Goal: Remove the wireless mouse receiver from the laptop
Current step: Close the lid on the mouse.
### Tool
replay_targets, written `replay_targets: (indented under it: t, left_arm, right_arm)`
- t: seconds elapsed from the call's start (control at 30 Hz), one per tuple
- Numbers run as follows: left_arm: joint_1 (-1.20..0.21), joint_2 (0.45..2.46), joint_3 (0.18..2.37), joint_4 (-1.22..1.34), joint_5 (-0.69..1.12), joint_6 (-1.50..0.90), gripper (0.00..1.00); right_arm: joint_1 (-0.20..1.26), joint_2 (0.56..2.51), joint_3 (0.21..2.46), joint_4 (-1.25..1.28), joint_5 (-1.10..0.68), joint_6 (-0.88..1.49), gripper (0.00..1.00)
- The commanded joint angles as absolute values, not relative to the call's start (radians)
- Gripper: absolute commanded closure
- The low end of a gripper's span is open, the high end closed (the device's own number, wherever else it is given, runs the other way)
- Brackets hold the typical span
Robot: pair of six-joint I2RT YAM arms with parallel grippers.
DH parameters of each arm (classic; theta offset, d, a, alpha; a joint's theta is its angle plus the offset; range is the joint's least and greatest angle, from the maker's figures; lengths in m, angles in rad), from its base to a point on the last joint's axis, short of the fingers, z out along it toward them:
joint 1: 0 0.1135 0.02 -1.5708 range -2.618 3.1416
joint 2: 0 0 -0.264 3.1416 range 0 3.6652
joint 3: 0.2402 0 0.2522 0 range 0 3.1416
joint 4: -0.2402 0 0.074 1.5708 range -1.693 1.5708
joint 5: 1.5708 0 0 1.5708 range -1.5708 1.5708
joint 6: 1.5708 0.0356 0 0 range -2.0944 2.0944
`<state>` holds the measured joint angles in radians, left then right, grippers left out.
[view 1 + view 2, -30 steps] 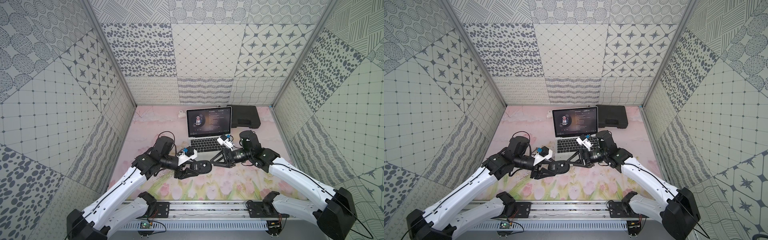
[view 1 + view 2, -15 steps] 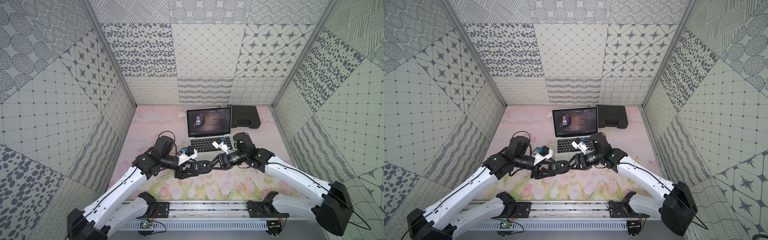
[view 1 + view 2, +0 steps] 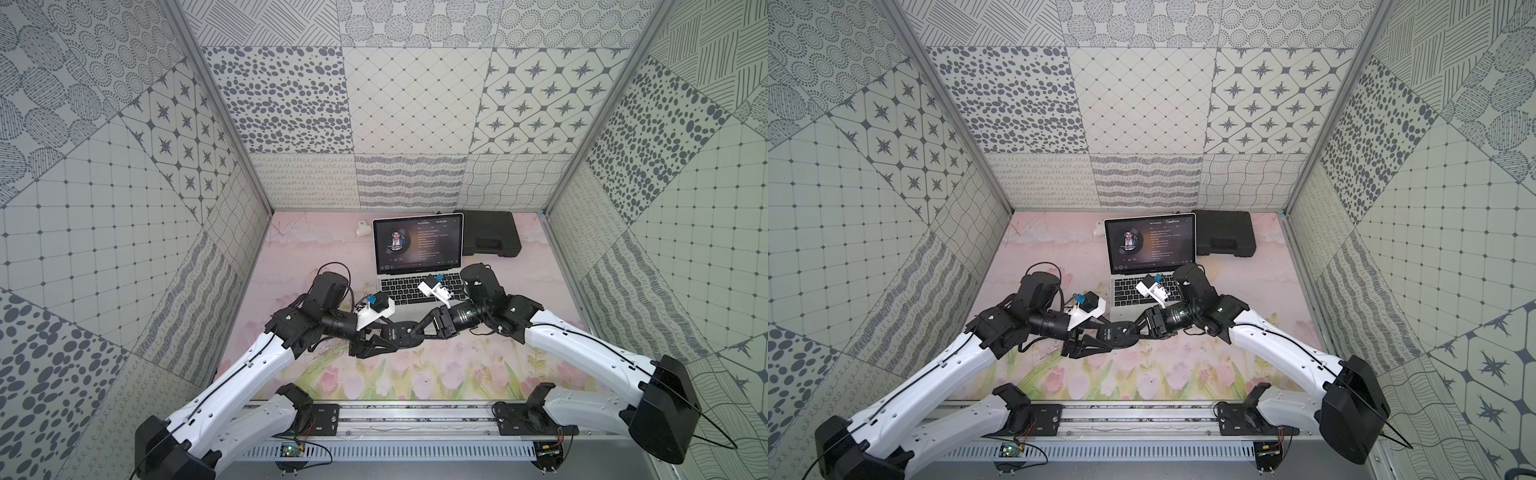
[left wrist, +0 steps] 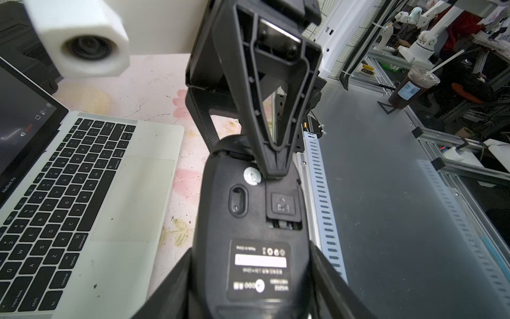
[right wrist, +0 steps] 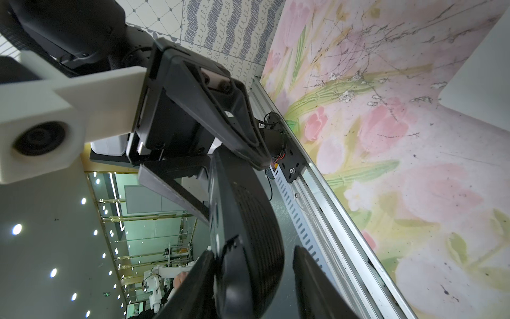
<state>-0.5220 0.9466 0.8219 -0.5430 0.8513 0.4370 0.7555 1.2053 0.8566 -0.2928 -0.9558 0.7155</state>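
Compared with a second ago, the right gripper (image 3: 415,329) is shifted toward the picture's left, off the laptop's near right corner and onto the end of the black mouse (image 3: 401,333), and its jaws are narrowed. The left gripper (image 3: 388,338) and the mouse are unchanged in place.

In both top views the two arms are reached inward from the lower corners and are met at the frame's centre, just below the laptop (image 3: 399,286). The mouse is clamped by its long sides in the left gripper, underside turned up. The right gripper's jaws are set astride the mouse's free end. One finger (image 4: 276,165) is pressed on the underside beside a round white sticker (image 4: 252,175), and a thin gap is left between the other finger (image 5: 317,281) and the mouse's curved back, so no grip is closed.

The laptop is stood open at centre back, with a black case (image 3: 490,232) to its right. The wireless mouse receiver cannot be picked out for sure. A small black square piece (image 4: 283,205) is seated in a recess of the mouse's underside, and whether that is the receiver cannot be told.
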Motion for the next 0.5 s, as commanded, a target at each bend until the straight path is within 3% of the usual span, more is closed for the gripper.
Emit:
replay_targets:
  t: [0.0,0.3,0.47]
  left_arm:
    - [-0.502,0.946,0.839,-0.491,0.906,0.42,1.0]
    - [-0.504,0.944,0.838,-0.483,0.902,0.41,1.0]
    - [-0.503,0.944,0.838,-0.477,0.905,0.405,1.0]
  right_arm:
    - [0.775,1.235,0.88,-0.244,-0.941,0.718,0.51]
    - [0.819,1.282,0.879,-0.183,-0.921,0.744,0.6]
    - [0.82,1.291,0.878,-0.153,-0.923,0.762,0.6]
